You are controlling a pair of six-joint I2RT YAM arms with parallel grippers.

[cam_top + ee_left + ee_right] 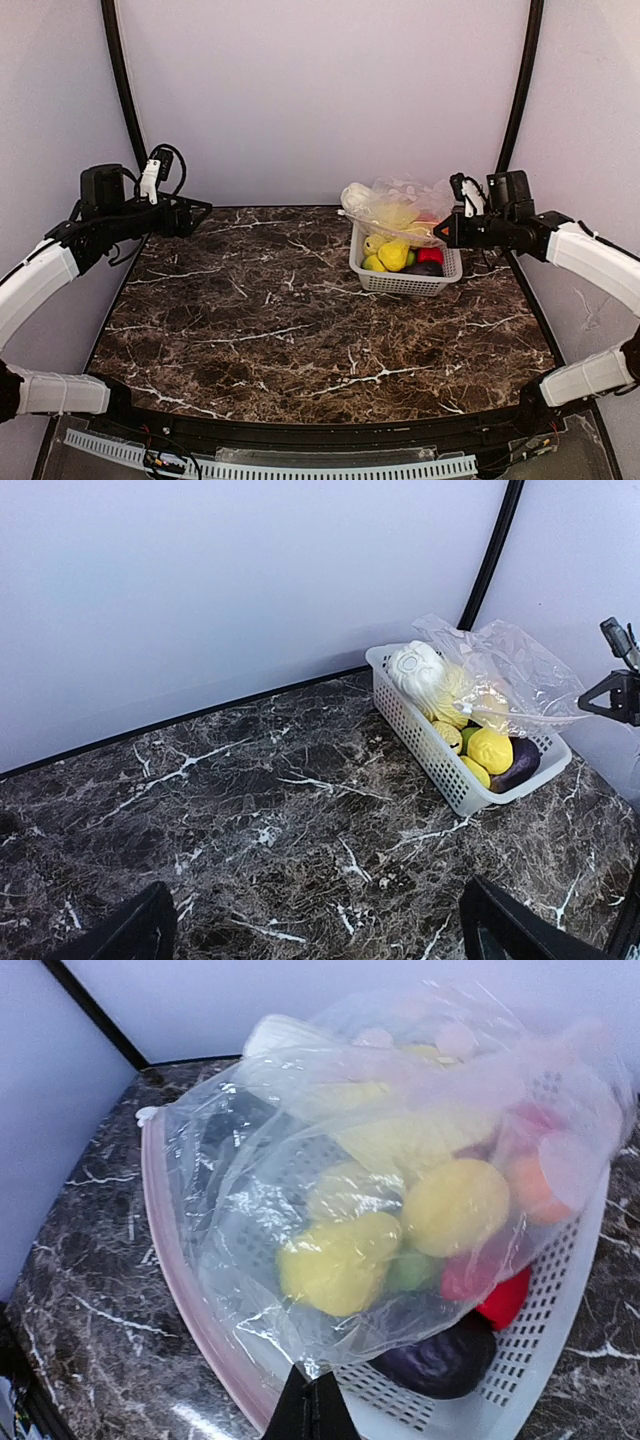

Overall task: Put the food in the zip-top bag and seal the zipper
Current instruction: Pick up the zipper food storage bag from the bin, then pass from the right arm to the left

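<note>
The zip-top bag (405, 203) is a clear film hanging over the back of the white basket (400, 284). My right gripper (441, 230) is shut on the bag's edge (312, 1400) and holds it up above the basket. The pinkish zipper (172, 1245) curves down the bag's left side. The food lies in the basket: yellow fruits (392, 255), a red piece (505, 1302) and a dark purple eggplant (440, 1360). More yellow, green and orange pieces show through the film (340, 1265). My left gripper (205, 211) is open and empty at the far left, with its fingers (125, 932) above the marble.
The basket (420, 742) stands at the back right of the dark marble table (300, 330), close to the right wall. A pale ridged toy (415, 668) sits at the basket's far end. White walls with black corner posts enclose the table.
</note>
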